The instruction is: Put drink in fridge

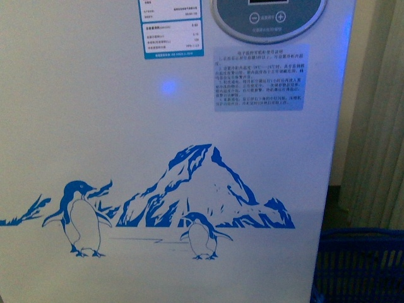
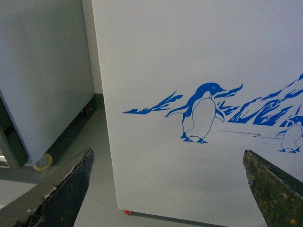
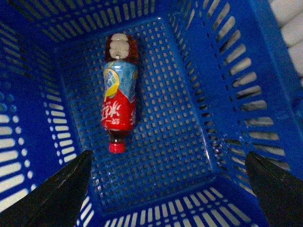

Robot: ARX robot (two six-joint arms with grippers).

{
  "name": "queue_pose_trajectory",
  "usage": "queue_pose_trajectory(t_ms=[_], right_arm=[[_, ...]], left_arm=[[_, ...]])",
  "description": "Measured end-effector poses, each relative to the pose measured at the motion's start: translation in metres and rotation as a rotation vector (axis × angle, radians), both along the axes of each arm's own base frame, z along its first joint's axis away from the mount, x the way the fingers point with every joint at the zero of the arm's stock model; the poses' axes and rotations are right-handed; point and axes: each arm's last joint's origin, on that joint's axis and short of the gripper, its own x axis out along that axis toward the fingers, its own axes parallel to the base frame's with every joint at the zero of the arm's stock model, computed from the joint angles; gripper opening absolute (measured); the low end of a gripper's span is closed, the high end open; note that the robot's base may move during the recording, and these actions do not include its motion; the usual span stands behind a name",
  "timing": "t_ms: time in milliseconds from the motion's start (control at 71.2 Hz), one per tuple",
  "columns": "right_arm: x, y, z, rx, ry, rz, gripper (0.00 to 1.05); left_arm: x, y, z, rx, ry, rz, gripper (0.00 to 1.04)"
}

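The drink, a small plastic bottle with a red-and-blue wrapper bearing white characters and a red cap, lies on its side on the floor of a blue perforated plastic basket. In the front view that basket sits at about 4 o'clock, low beside the fridge, a white chest cooler printed with blue penguins and a mountain.

The right gripper hangs over the basket, spread wide and empty. Set a dial on it, with its two dark fingers at 9 and 3. The bottle's long axis then runs close to 12-to-6, cap end toward 6, and so crosses the closing line almost squarely. The bottle is off-centre, lying at roughly 11 o'clock from the gripper's midpoint. A shift that way before descending looks needed.

The left gripper is also spread wide and empty. It faces the fridge's front panel with no drink in its view, so the right arm is plainly the nearer one. The fridge's lids are out of view.
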Motion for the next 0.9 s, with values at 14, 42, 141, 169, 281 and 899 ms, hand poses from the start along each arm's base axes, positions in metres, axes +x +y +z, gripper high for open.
queue_pose_trajectory(t_ms=[14,42,141,169,281,899], right_arm=[[0.006,-0.002,-0.005,-0.001,0.005,-0.008,0.97],[0.014,-0.004,-0.012,-0.002,0.007,-0.017,0.97],[0.040,-0.008,-0.038,0.016,0.020,-0.033,0.97],[0.047,-0.007,-0.047,0.028,0.024,-0.033,0.97],[0.075,0.001,-0.083,0.083,0.053,-0.025,0.97],[0.151,0.018,-0.200,0.199,0.164,-0.107,0.97]], left_arm=[[0.000,0.000,0.000,0.000,0.000,0.000,0.97],[0.000,0.000,0.000,0.000,0.000,0.000,0.97],[0.000,0.000,0.000,0.000,0.000,0.001,0.97],[0.000,0.000,0.000,0.000,0.000,0.000,0.97],[0.000,0.000,0.000,0.000,0.000,0.001,0.97],[0.000,0.000,0.000,0.000,0.000,0.001,0.97]])
